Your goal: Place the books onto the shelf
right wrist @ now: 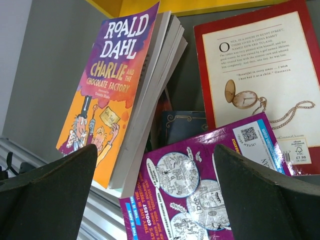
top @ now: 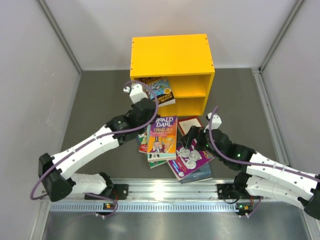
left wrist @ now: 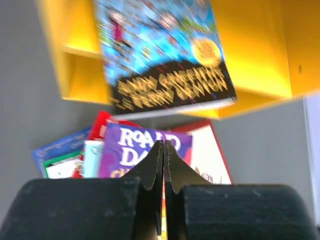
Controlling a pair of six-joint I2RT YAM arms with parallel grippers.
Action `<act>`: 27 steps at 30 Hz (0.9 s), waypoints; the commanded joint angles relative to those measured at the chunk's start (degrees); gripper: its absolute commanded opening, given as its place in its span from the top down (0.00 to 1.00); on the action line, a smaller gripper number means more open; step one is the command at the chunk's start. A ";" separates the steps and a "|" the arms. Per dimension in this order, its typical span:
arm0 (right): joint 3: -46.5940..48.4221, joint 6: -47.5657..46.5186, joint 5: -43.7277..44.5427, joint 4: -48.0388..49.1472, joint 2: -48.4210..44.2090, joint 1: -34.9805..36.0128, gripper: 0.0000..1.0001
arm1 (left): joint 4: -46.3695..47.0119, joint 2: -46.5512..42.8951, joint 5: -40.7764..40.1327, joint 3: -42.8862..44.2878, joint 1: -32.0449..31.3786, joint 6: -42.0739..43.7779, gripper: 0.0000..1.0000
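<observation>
The blue cartoon paperback [top: 162, 91] sticks out of the boxy yellow shelf [top: 170, 55], so your pressed-together left claw [left wrist: 163, 145] could knock it loose; your right claw [right wrist: 155, 150] hangs spread.

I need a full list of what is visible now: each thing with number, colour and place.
shelf: one, bright yellow, far middle.
blue cartoon book: one, blue with yellow letters, tilted at the shelf's upper left opening.
Charlie book: one, purple and orange, top of the pile before the shelf.
purple book: one, purple with white circles, pile's near right.
red-cream book: one, pile's far right.
lower books: at least two, blue and green edges, under the Charlie book.
table: one, dark grey.
left end effector: one, black, shut, empty, near the Charlie book.
right end effector: one, black, open, over the purple book.
</observation>
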 commanded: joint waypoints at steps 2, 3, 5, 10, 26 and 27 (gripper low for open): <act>-0.76 0.42 0.16 3.39 -1.01 -0.40 0.00 | 3.56 7.19 1.80 3.12 -4.46 2.74 1.00; -1.02 0.34 0.16 3.39 -1.27 -0.40 0.00 | 4.90 8.52 2.34 3.65 -4.99 3.44 1.00; -1.20 0.34 0.42 2.78 -1.89 -0.40 0.00 | 7.88 12.20 3.31 4.09 -5.95 3.62 1.00; -2.26 0.16 1.21 1.38 -4.96 -0.57 0.00 | 23.61 18.37 9.46 4.18 -6.84 8.36 1.00; -4.45 -1.25 1.92 0.23 -7.09 -1.80 0.00 | 34.81 31.21 -4.14 11.03 -7.99 24.19 1.00; -4.11 -1.33 1.83 0.40 -6.64 -1.81 0.00 | 34.27 31.47 -4.85 12.08 -7.81 24.36 1.00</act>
